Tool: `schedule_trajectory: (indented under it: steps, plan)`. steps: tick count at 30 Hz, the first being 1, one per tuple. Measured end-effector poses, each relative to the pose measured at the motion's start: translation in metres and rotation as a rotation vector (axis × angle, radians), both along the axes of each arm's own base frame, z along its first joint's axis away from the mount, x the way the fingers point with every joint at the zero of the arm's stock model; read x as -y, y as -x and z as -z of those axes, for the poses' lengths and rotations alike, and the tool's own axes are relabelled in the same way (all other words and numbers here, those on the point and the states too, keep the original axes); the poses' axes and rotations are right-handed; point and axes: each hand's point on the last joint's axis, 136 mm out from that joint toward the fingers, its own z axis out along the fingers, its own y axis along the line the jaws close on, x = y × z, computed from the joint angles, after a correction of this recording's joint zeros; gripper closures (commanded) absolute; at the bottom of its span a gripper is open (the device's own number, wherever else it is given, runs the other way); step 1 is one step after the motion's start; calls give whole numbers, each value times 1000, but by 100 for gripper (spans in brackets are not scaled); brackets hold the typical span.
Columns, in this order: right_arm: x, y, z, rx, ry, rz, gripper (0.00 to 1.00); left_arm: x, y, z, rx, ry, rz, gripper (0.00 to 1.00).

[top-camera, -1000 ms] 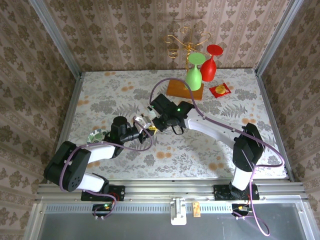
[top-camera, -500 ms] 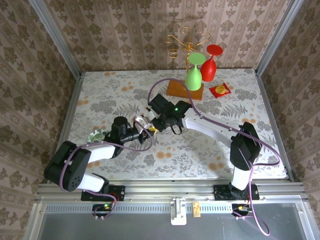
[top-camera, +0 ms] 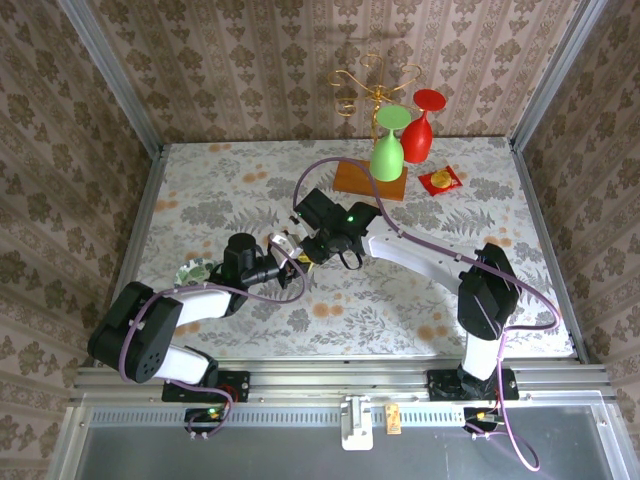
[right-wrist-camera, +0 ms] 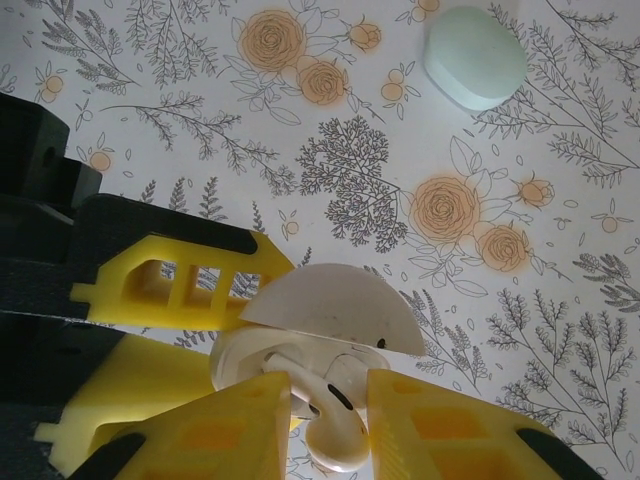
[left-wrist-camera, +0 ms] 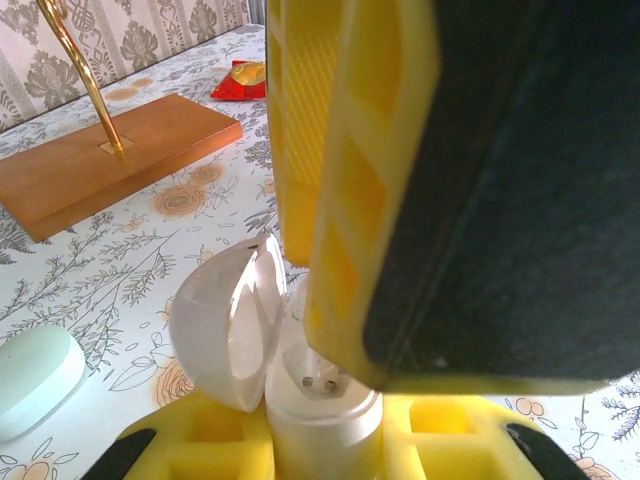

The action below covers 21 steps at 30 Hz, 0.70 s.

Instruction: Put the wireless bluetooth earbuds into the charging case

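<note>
A floral-patterned table (top-camera: 420, 300) with two robot arms meeting left of centre. The task looks about midway, judging by how things lie: the case is open and steadied, one earbud is at its mouth but not seated, and the lid is not closed.

The left gripper (left-wrist-camera: 325, 442) is clamped on the base of a white, pebble-shaped charging case (right-wrist-camera: 243, 362), holding it upright just above the table. Its rounded lid (right-wrist-camera: 330, 310) stands hinged open.

The right gripper (right-wrist-camera: 328, 400) reaches down from above, its yellow fingers pinching a small whitish earbud (right-wrist-camera: 335, 450). The earbud is glossy, with a dark slot on its side, and its tip dips into the case opening.

In the left wrist view, one socket (left-wrist-camera: 322, 381) with two tiny metal contacts shows bare.

A closed mint-green case (right-wrist-camera: 475, 58) lies apart on the table.
</note>
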Motion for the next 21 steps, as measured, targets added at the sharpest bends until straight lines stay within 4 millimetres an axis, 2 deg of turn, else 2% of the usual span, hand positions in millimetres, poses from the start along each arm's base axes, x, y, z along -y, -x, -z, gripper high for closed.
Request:
schedule_trajectory:
  steps: [7,11,17,21]
  plan:
    - [0,-4,0,-12,-36,33,68,0,-3,1,8,0,-12,96]
    - [5,-8,5,-25,-59,69,61,0,-5,4,5,-5,-20,96]
    - [37,-10,7,-37,-128,188,51,-1,-13,7,15,5,-38,96]
    - [65,-10,-4,-17,-225,299,44,-4,-20,9,20,16,-61,96]
